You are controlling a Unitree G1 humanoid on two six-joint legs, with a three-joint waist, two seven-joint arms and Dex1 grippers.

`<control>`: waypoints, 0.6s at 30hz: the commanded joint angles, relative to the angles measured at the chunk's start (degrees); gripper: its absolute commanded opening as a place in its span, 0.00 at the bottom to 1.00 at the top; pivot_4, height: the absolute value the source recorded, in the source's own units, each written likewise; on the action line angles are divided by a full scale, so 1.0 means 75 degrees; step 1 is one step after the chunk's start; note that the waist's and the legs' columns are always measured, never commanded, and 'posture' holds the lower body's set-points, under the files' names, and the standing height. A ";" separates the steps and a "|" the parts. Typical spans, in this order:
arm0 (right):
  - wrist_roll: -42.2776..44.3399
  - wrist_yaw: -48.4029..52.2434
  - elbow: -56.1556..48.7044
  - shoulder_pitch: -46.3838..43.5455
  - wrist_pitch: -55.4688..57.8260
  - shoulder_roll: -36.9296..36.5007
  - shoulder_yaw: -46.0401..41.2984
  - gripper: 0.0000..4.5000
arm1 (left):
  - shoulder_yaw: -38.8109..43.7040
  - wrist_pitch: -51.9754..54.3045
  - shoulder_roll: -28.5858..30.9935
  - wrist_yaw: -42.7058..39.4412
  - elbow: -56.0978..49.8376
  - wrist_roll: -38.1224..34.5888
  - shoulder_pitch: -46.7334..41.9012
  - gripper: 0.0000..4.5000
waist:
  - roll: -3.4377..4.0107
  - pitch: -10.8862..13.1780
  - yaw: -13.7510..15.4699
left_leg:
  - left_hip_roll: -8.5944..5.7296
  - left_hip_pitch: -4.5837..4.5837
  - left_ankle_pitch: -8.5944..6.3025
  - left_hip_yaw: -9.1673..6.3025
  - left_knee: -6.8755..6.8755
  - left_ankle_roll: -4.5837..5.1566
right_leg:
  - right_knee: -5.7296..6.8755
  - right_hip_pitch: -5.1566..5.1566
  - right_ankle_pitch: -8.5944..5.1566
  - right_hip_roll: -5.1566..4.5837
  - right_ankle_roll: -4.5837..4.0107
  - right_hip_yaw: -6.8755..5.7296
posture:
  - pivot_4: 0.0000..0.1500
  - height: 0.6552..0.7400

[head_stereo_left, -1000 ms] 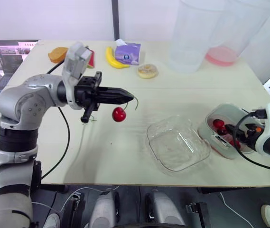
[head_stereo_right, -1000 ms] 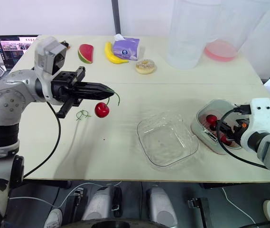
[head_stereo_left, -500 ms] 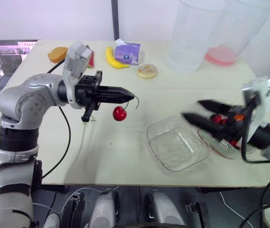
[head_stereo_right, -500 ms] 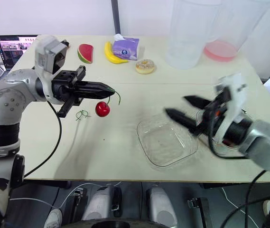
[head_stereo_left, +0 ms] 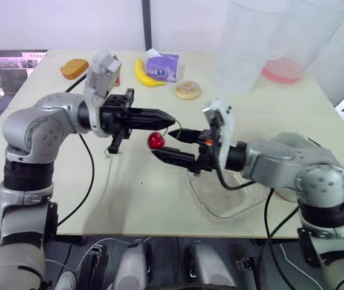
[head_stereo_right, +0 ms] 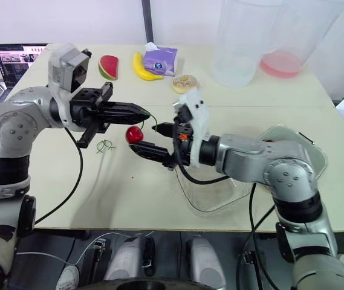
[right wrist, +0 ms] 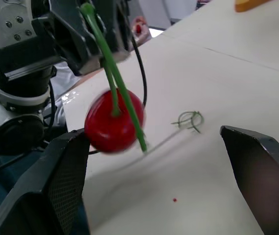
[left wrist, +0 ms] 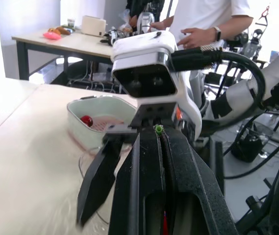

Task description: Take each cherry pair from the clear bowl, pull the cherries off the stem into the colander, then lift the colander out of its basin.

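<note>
My left gripper is shut on a green stem, and one red cherry hangs from it above the table. My right gripper is open, one finger on each side of the cherry without touching it. The right wrist view has the cherry between its two fingers. The clear bowl lies partly under my right forearm and looks empty. At the right stands the pale basin; the left wrist view has its pink colander holding a cherry.
A loose green stem lies on the table below my left gripper. At the back are a banana, tissue pack, donut, watermelon slice, bread and tall clear containers. A laptop sits far left.
My right arm has swung from the basin at the right across the bowl to the cherry, fingers open. The left gripper has kept its hold, nearly still.
</note>
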 commanded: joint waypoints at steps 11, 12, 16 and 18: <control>-0.0166 0.0341 0.0047 -0.0280 0.0030 0.0405 -0.0122 0.72 | 0.0143 -0.0130 0.0002 0.0096 -0.0167 -0.0036 -0.0130 0.00 | 0.0000 0.0000 -0.0038 | 0.0002 0.0000 0.0000 0.0000 -0.0001 0.0000 | 0.0002 -0.0002 0.0000 0.0001 0.0000 0.0000 | 1.00 1.00; -0.0167 0.0341 0.0047 -0.0279 0.0034 0.0408 -0.0126 0.60 | 0.0142 -0.0135 0.0002 0.0098 -0.0168 -0.0035 -0.0129 0.00 | 0.0000 0.0000 -0.0039 | 0.0002 0.0000 0.0000 0.0000 -0.0001 0.0000 | 0.0002 -0.0002 0.0000 0.0001 0.0000 0.0000 | 1.00 1.00; -0.0191 0.0319 0.0033 -0.0237 0.0067 0.0383 -0.0137 0.18 | 0.0134 -0.0141 -0.0019 0.0121 -0.0172 -0.0043 -0.0138 0.00 | 0.0000 0.0000 -0.0038 | 0.0002 0.0000 0.0000 0.0000 -0.0001 0.0000 | 0.0002 -0.0002 0.0000 0.0001 0.0000 0.0000 | 1.00 1.00; -0.0216 0.0314 0.0002 -0.0207 0.0090 0.0353 -0.0140 0.15 | 0.0135 -0.0139 -0.0032 0.0143 -0.0183 -0.0050 -0.0139 0.00 | 0.0000 0.0000 -0.0039 | 0.0002 0.0000 0.0000 0.0000 -0.0001 0.0000 | 0.0002 -0.0002 0.0000 0.0001 0.0000 0.0000 | 1.00 1.00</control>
